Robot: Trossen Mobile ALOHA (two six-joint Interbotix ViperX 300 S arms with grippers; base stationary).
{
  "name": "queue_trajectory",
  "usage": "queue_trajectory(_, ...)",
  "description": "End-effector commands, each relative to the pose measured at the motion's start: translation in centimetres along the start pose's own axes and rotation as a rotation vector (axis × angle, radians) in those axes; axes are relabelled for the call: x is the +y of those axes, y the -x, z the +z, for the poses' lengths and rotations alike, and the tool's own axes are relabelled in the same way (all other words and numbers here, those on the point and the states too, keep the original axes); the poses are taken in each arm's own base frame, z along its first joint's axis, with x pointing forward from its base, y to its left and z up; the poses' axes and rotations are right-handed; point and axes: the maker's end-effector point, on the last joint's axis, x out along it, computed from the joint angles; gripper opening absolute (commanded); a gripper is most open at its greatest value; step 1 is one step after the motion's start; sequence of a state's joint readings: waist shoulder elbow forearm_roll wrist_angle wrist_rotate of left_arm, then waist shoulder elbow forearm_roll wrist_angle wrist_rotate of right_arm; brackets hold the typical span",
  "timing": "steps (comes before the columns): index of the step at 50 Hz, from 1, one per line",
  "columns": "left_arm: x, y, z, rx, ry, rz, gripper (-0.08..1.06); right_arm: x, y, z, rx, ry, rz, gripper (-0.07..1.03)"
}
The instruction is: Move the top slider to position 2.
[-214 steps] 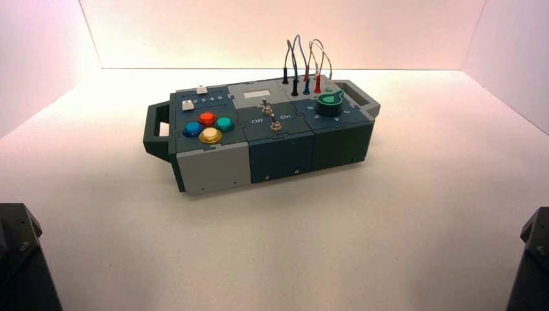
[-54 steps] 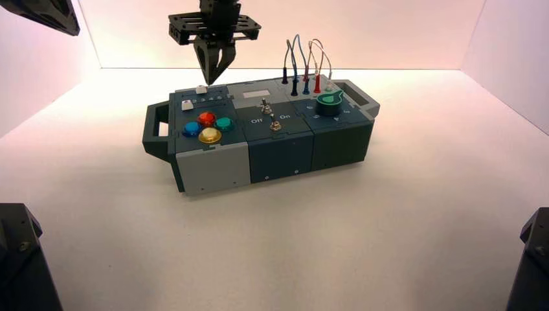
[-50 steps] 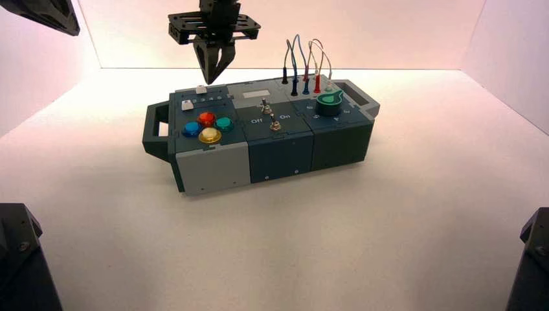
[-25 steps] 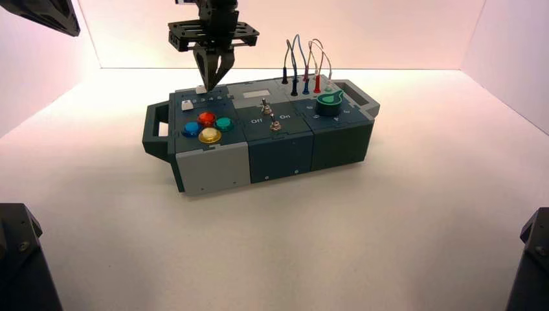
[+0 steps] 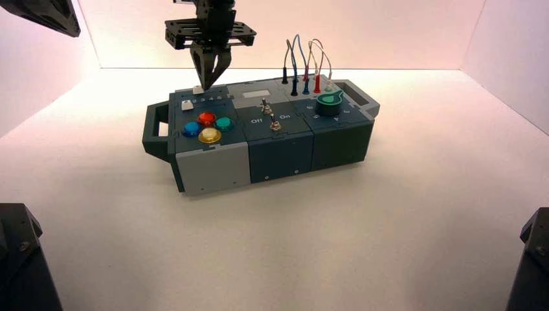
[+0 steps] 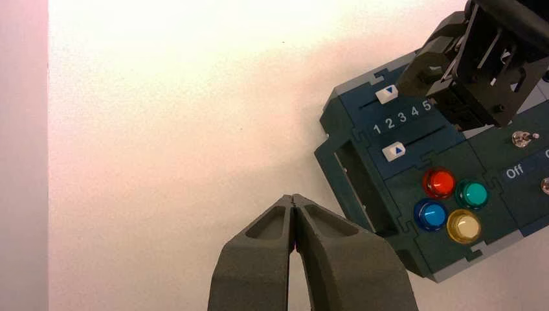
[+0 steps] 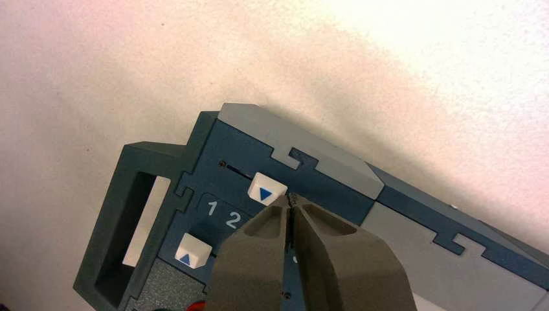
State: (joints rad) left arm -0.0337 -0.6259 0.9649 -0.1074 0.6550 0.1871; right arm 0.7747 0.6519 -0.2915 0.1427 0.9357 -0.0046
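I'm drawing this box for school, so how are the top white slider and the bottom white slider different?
The top slider sits by the 2, while the bottom slider sits by the 1. The top slider's blue triangle points toward the numbers' bottoms; the bottom slider's points up toward their tops. Both are white, blocky caps on dark panels.

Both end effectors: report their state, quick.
Left end effector: closed, holding nothing, off to the side of the box.
Right end effector: closed, tips beside the top slider's white cap, not gripping it.
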Motion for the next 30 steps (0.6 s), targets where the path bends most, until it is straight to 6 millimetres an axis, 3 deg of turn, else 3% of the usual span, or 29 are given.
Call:
queue_trajectory(1,0.21,0.47,1.09,-0.032,0.001,0.007,-0.03,0.91,2.08,1.63,-0.060,0.014,0.013,-0.02)
queue_trajectory(30,0.23,0.26,0.99,-0.023,0.000,0.006,-0.03,0.98,1.74,1.85,-0.055,0.010,0.017,-0.02)
